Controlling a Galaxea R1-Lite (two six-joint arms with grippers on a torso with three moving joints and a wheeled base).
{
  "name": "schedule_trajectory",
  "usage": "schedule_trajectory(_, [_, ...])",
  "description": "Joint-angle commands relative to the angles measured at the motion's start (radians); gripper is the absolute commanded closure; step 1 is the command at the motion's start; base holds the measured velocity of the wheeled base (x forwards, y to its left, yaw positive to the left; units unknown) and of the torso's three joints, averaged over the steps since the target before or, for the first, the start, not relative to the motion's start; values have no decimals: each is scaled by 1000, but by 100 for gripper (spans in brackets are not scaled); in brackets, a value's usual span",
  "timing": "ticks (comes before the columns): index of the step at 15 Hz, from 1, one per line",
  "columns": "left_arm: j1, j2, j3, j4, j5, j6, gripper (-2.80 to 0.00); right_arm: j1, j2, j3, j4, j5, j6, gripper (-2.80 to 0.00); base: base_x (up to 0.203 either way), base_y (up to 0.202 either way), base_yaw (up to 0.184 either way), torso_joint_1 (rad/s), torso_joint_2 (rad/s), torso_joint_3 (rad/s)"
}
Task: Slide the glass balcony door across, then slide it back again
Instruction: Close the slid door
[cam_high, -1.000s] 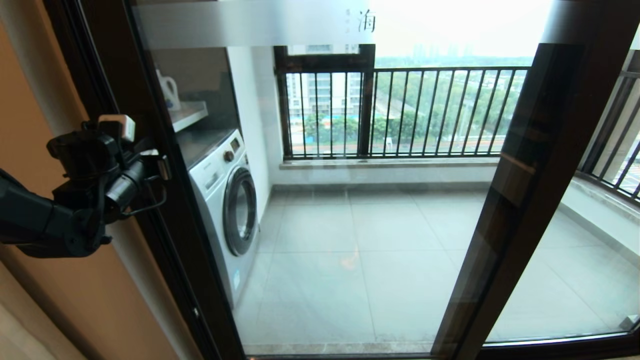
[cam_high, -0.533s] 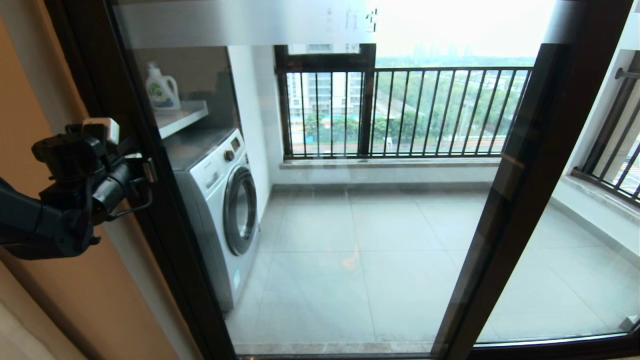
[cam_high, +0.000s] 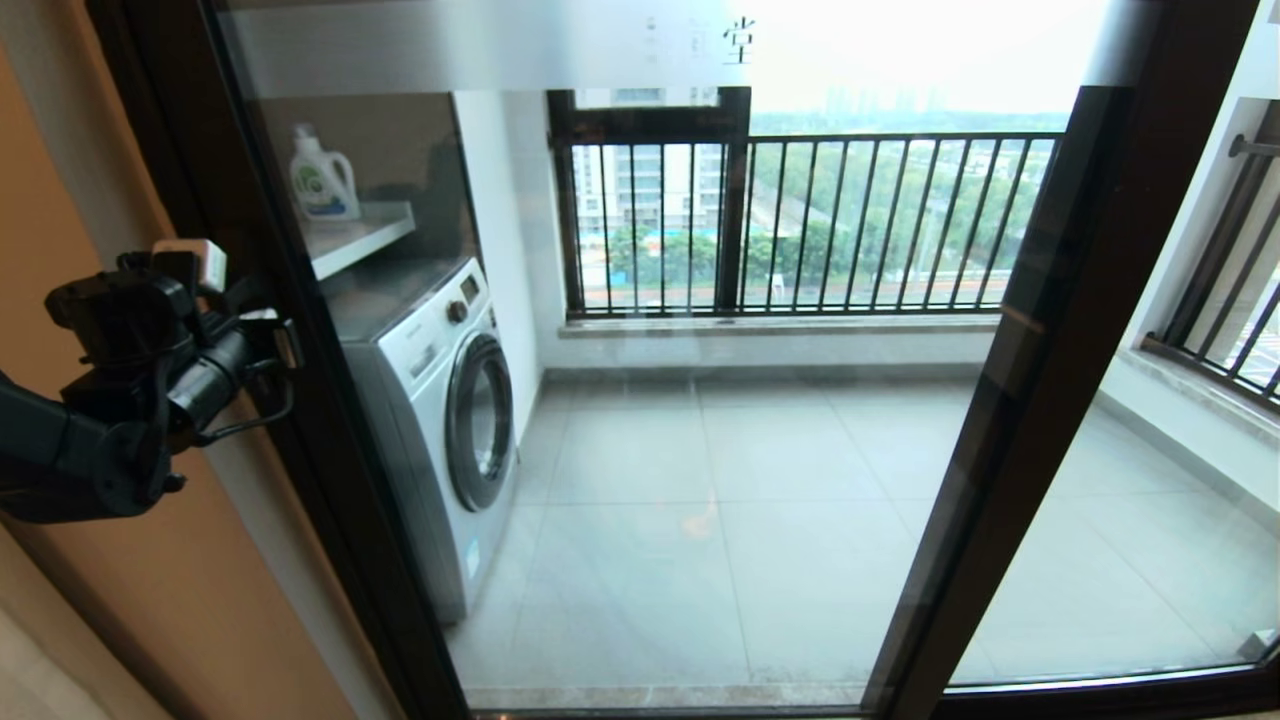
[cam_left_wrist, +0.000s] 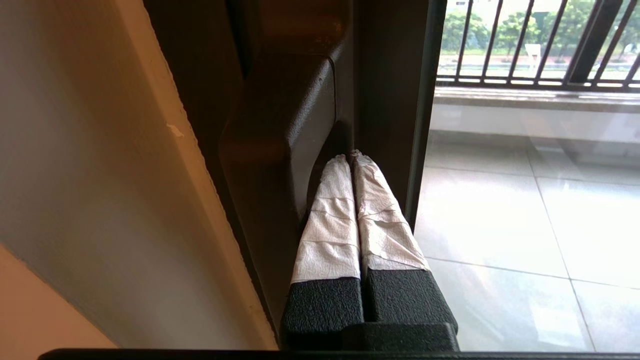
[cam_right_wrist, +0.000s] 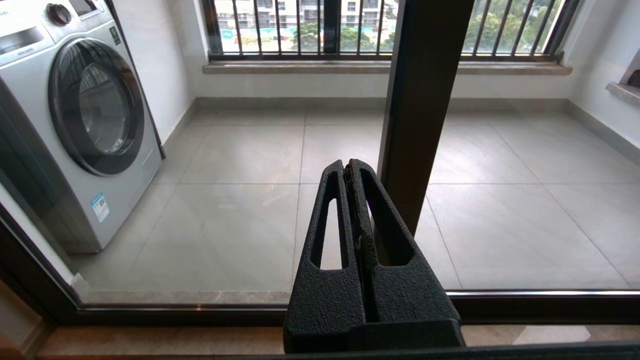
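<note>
left hand (cam_left_wrist: 350, 156) tucked behind handle (cam_left_wrist: 280, 150), glass balcony door (cam_high: 620, 400) slid further left, seemingly closed

Washing machine (cam_high: 440, 420) behind glass balcony door (cam_high: 620, 420), left side.

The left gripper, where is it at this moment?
In the head view the left gripper is at the far left, its shut fingertips against the glass balcony door frame, beside the black bar handle.

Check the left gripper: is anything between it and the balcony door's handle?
Nothing visible. The left gripper is shut, its wrapped fingertips pushed into the gap behind the black handle of the glass balcony door, against its frame.
</note>
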Motion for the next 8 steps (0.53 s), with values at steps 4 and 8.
schedule_trajectory(4, [41,-61,150,-182,-80,-10,0,0,1,12,0,1,-1,0,0,0,0,0,0,0])
schedule_trajectory(8, [99,-62,199,-290,-93,-30,0,0,1,12,0,1,-1,0,0,0,0,0,0,0])
